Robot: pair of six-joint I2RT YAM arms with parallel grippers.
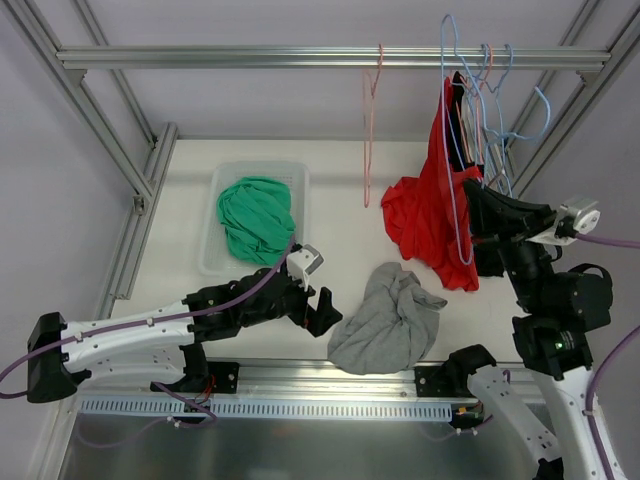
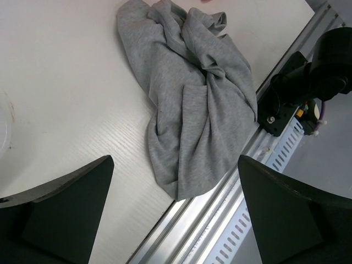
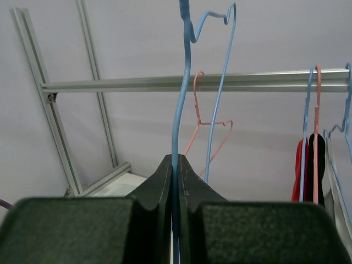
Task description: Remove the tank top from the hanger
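My left claw [image 1: 316,300] hangs wide open, far left of the blue hanger [image 1: 452,130]. The red tank top [image 1: 428,212] dangles straight down from another hanger. My right claw [image 3: 175,165], the nearer one, pinches the blue hanger's wire just right of the top.

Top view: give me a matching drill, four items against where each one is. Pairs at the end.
Items
1. green cloth
2. grey cloth
3. red top
4. pink hanger

Places
a. bare, on the rail
b. in the bin
c. heaped on the table, near edge
d. hanging, far right

Pairs: 1-b, 2-c, 3-d, 4-a
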